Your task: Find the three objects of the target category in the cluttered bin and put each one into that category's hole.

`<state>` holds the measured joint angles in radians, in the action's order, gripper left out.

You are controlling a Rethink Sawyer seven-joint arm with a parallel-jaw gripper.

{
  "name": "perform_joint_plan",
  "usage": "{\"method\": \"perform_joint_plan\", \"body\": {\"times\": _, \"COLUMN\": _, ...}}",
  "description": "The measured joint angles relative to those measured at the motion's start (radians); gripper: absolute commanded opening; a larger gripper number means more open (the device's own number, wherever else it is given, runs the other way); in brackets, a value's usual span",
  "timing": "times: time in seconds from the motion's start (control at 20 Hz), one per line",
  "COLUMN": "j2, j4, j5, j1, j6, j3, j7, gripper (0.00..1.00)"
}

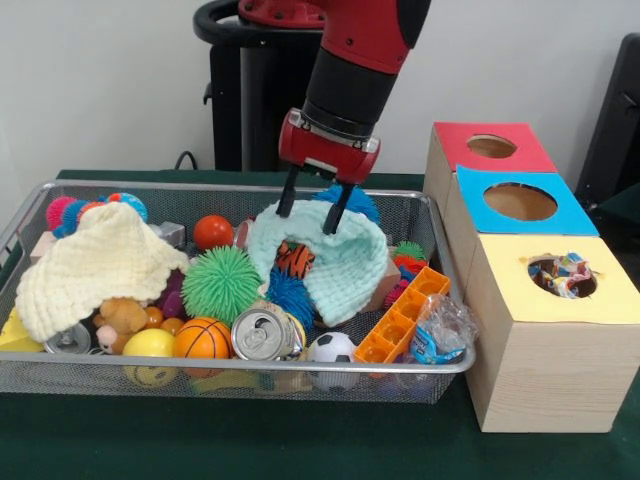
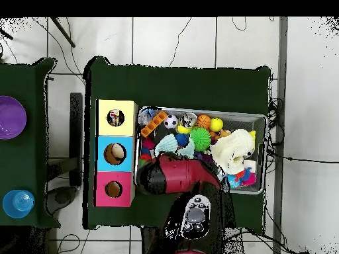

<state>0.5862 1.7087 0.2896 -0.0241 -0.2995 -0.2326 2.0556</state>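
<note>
My gripper (image 1: 312, 208) hangs open over the middle of the wire bin (image 1: 30, 215), its black fingertips (image 1: 337, 212) just above a mint-green cloth (image 1: 335, 265), nothing between them. The cloth partly covers a tiger-striped ball (image 1: 295, 258) and a blue spiky ball (image 1: 290, 296). Three boxes stand right of the bin, each with a hole on top: red (image 1: 492, 146), blue (image 1: 520, 201) and yellow (image 1: 560, 275); the yellow hole shows colourful wrappers inside. In the overhead view the arm (image 2: 179, 175) hides the gripper, and the boxes (image 2: 115, 153) lie left of the bin (image 2: 261, 119).
In the bin lie a cream cloth (image 1: 95, 265), a green spiky ball (image 1: 220, 283), a red ball (image 1: 213, 231), a basketball (image 1: 202, 338), a soccer ball (image 1: 332, 348), a can (image 1: 262, 333), an orange tray (image 1: 405, 315) and a plastic bag (image 1: 440, 325).
</note>
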Motion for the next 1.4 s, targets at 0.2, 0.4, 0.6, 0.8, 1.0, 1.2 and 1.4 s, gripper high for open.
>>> {"method": "perform_joint_plan", "body": {"times": 0.2, "j2": 0.023, "j4": -0.014, "j5": 0.000, "j1": 0.000, "j6": 0.000, "j3": 0.000, "j7": 0.000, "gripper": 1.00}}
{"method": "perform_joint_plan", "body": {"times": 0.4, "j2": 0.048, "j4": -0.042, "j5": 0.000, "j1": 0.000, "j6": -0.018, "j3": 0.000, "j7": 0.000, "gripper": 1.00}}
{"method": "perform_joint_plan", "body": {"times": 0.6, "j2": 0.073, "j4": -0.106, "j5": 0.001, "j1": 0.000, "j6": -0.088, "j3": 0.000, "j7": 0.000, "gripper": 1.00}}
{"method": "perform_joint_plan", "body": {"times": 0.8, "j2": 0.080, "j4": -0.172, "j5": 0.001, "j1": 0.000, "j6": -0.157, "j3": 0.000, "j7": 0.000, "gripper": 1.00}}
{"method": "perform_joint_plan", "body": {"times": 1.0, "j2": 0.077, "j4": -0.222, "j5": 0.000, "j1": 0.003, "j6": -0.162, "j3": -0.005, "j7": 0.001, "gripper": 1.00}}
{"method": "perform_joint_plan", "body": {"times": 1.2, "j2": 0.053, "j4": -0.268, "j5": -0.005, "j1": 0.034, "j6": -0.128, "j3": -0.060, "j7": 0.013, "gripper": 1.00}}
{"method": "perform_joint_plan", "body": {"times": 1.4, "j2": -0.050, "j4": -0.280, "j5": -0.075, "j1": 0.177, "j6": 0.120, "j3": -0.269, "j7": 0.108, "gripper": 1.00}}
